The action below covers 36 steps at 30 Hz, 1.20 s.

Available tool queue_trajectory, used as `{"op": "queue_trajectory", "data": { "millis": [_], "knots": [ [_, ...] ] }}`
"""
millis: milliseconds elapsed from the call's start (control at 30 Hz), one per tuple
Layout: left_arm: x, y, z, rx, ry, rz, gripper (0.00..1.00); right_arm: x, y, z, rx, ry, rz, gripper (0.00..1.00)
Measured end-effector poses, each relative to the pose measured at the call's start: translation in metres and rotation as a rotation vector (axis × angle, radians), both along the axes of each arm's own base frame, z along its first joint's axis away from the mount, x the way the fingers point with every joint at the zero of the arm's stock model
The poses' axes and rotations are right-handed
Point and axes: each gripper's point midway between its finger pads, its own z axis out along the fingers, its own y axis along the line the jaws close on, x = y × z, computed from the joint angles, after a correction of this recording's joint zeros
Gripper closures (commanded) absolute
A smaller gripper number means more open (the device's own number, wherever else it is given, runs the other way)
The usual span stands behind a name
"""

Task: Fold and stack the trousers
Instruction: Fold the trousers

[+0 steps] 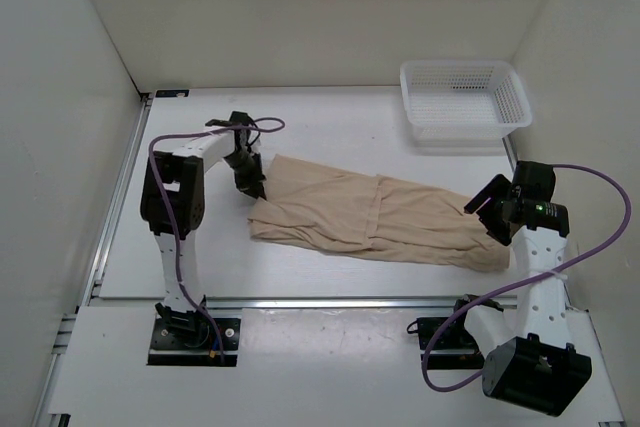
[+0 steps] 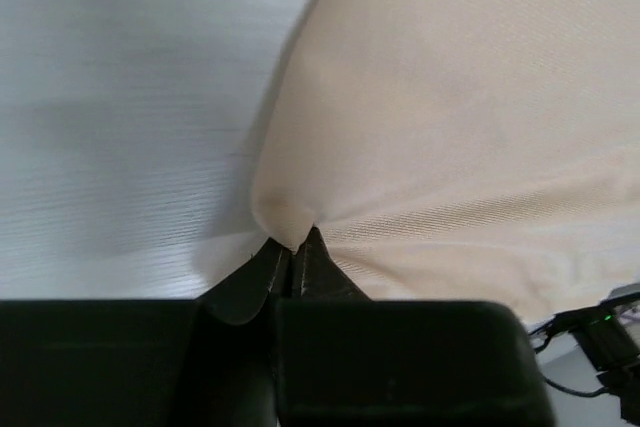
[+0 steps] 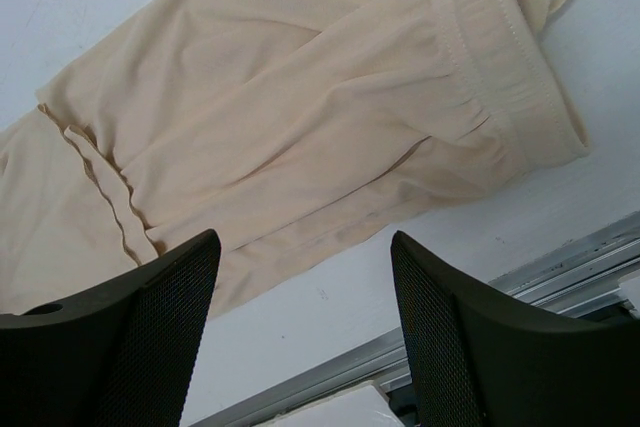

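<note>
Closest to the lens on my left wrist camera is the left gripper (image 2: pixel 292 259), its two dark jaws pressed together on a small pucker of the trousers (image 2: pixel 450 127). The cloth fans out from that pinch in fine radiating creases, up and to the right. From the overhead view I see this pinch sits at the far left end of the garment, near the left middle of the white table (image 1: pixel 330 127). The trousers lie flat there as a long beige band running diagonally, from the left gripper down toward the right arm, with a cross seam about midway along. The fabric is thin, soft and matte, with shallow wrinkles running lengthwise. The right gripper (image 3: pixel 302 247) is spread wide, its black mesh-textured pads (image 3: pixel 160 317) well apart and gripping nothing (I cannot tell from here how far above the cloth it sits). Past it I see the gathered elastic waistband with a loop of cord at the upper right, and a stitched hem edge at the left. That end of the trousers lies just beside the right gripper, toward the table's near right edge. A white plastic mesh basket (image 1: pixel 462 97) sits in the far right corner, well apart from the cloth.
</note>
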Motion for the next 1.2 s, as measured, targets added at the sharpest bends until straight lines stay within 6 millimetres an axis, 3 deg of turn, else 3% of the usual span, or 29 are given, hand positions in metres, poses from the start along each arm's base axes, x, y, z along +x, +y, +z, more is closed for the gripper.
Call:
{"op": "queue_trajectory", "data": {
  "millis": [100, 167, 300, 467, 533, 733, 800, 900, 1000, 1067, 1133, 1167, 1200],
  "knots": [
    [0.018, 0.019, 0.015, 0.028, -0.052, 0.057, 0.89, 0.0, 0.002, 0.001, 0.008, -0.005, 0.005, 0.26],
    [0.034, 0.037, 0.037, 0.068, -0.113, 0.104, 0.89, 0.0, 0.003, 0.001, 0.011, -0.007, 0.008, 0.26],
    [0.075, 0.069, 0.103, 0.154, -0.298, 0.182, 0.89, 0.0, 0.005, 0.001, 0.022, -0.009, 0.015, 0.26],
    [0.094, 0.086, 0.169, 0.22, -0.457, 0.222, 0.89, -0.003, 0.01, -0.006, 0.046, 0.007, 0.029, 0.26],
    [0.094, 0.084, 0.179, 0.232, -0.476, 0.218, 0.89, -0.004, 0.011, -0.008, 0.054, 0.012, 0.033, 0.26],
    [0.077, 0.061, 0.176, 0.247, -0.435, 0.145, 0.89, -0.004, 0.013, -0.009, 0.061, 0.014, 0.037, 0.26],
    [0.074, 0.047, 0.181, 0.24, -0.437, 0.112, 0.89, -0.004, 0.013, -0.009, 0.061, 0.014, 0.037, 0.26],
    [0.076, 0.01, 0.2, 0.211, -0.481, 0.047, 0.89, -0.004, 0.013, -0.009, 0.061, 0.014, 0.037, 0.26],
    [0.073, -0.056, 0.227, 0.138, -0.569, -0.05, 0.89, -0.004, 0.013, -0.008, 0.06, 0.012, 0.037, 0.26],
    [0.056, -0.106, 0.238, 0.08, -0.604, -0.129, 0.89, -0.004, 0.013, -0.008, 0.06, 0.01, 0.037, 0.26],
    [0.025, -0.164, 0.236, 0.019, -0.601, -0.237, 0.87, -0.005, 0.013, -0.008, 0.058, 0.009, 0.036, 0.26],
    [0.01, -0.187, 0.23, -0.003, -0.585, -0.285, 0.7, -0.005, 0.012, -0.007, 0.056, 0.008, 0.035, 0.26],
    [-0.01, -0.212, 0.219, -0.024, -0.557, -0.346, 0.37, -0.005, 0.012, -0.007, 0.055, 0.007, 0.035, 0.26]
  ]
}}
